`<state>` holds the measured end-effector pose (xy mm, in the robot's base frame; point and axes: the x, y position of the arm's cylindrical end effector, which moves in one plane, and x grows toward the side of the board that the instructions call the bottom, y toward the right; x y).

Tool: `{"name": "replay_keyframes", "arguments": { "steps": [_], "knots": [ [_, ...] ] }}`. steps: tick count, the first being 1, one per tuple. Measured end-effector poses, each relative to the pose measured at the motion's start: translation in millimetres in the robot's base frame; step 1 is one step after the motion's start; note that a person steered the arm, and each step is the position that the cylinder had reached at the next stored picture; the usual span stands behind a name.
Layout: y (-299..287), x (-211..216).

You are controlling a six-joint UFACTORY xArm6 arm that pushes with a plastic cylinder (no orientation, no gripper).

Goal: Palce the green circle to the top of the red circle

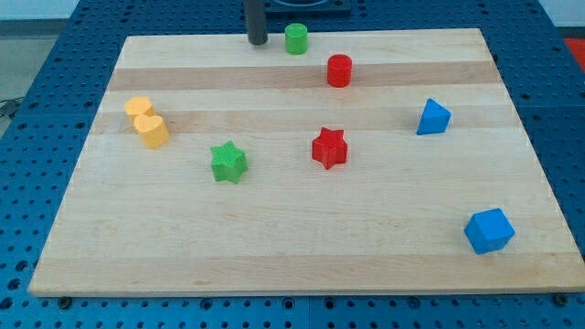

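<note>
Pale wooden table (pixel 302 228): planked boards with visible grain, smooth, low satin sheen; it lies on a blue perforated base (pixel 567 110), matt. Green plastic circle block (pixel 295 38), red plastic circle block (pixel 339 70) and blue plastic cube (pixel 489 230): smooth-looking, matt to faintly glossy. Dark rod ending in my tip (pixel 258 42): matt black, material indeterminate.

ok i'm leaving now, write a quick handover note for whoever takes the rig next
Tip: at the view's top edge of the board, just left of the green circle, a small gap between them, not touching.
Green circle: near the top edge, up and to the left of the red circle, apart from it.
Done: green circle is already higher than the red one, but offset to the left.
Left: probably nudge the green circle rightward until it sits straight above the red circle. The tip is already on the correct side for that push.
</note>
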<state>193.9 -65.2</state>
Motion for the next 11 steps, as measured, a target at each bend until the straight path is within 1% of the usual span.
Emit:
{"name": "replay_keyframes", "arguments": {
  "steps": [1, 2, 3, 4, 6, 7, 8, 10, 11],
  "knots": [
    [10.7, -2.1],
    [34.1, 4.6],
    [105.0, 4.9],
    [124.2, 4.7],
    [126.8, 4.7],
    [80.6, 3.3],
    [66.6, 3.3],
    [80.6, 28.4],
    [80.6, 28.4]
  ]
}}
